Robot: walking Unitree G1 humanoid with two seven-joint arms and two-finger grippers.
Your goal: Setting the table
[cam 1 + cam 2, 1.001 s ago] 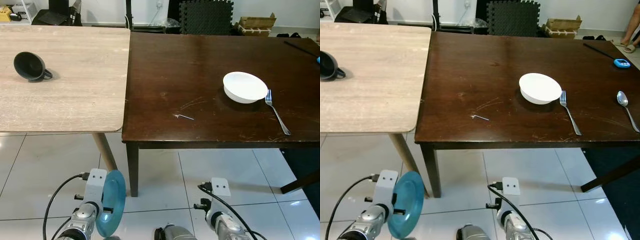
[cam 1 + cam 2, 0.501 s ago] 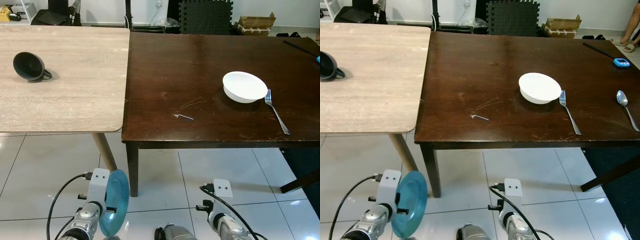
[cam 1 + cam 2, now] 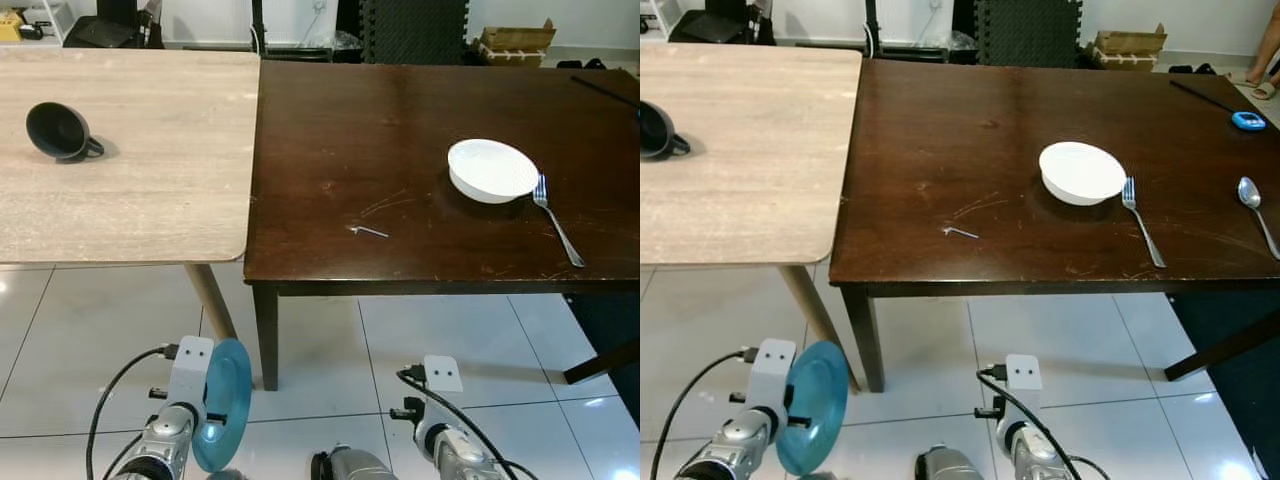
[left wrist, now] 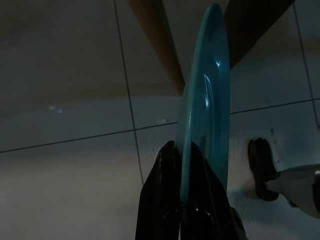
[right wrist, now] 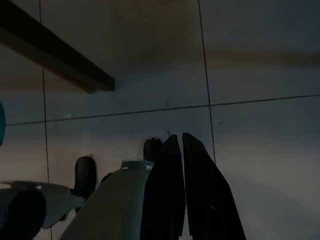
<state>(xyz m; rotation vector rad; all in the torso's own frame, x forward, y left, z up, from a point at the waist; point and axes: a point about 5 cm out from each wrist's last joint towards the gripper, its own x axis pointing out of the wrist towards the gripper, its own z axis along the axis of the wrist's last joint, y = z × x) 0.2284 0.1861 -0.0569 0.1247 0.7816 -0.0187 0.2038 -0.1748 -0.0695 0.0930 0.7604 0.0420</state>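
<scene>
L gripper (image 4: 182, 165) clamped on teal plate (image 3: 222, 405), held edge-up, low over floor tiles. R gripper (image 5: 178, 150) idle, fingers nearly together, nothing held. Dark table (image 3: 330, 130) ahead and up; open spot left of white bowl (image 3: 491, 170) w/ fork (image 3: 558, 220). L arm nearer; plate needs tilting flat.

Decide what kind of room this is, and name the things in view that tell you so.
Probably a dining area in a home: a dark wooden table laid with a white bowl, fork and spoon, beside a lighter table, on a tiled floor.
</scene>
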